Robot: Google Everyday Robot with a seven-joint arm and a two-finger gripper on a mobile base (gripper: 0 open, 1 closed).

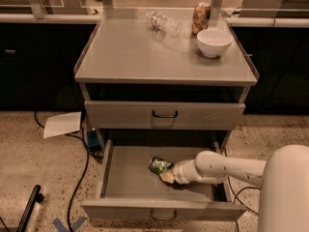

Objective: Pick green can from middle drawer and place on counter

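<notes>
The green can (159, 165) lies on its side on the flat grey bottom of the open middle drawer (130, 185), near the middle. My white arm reaches in from the right, and my gripper (165, 174) is down in the drawer right at the can, touching or nearly touching its lower right side. The counter (130, 52) is the wide grey cabinet top above, with raised side rims.
On the counter stand a white bowl (214, 43) at the right, a brown can (201, 18) behind it and a clear plastic bottle (163, 21) lying at the back. The top drawer (164, 114) is closed. A paper sheet (63, 124) and cables lie on the floor at the left.
</notes>
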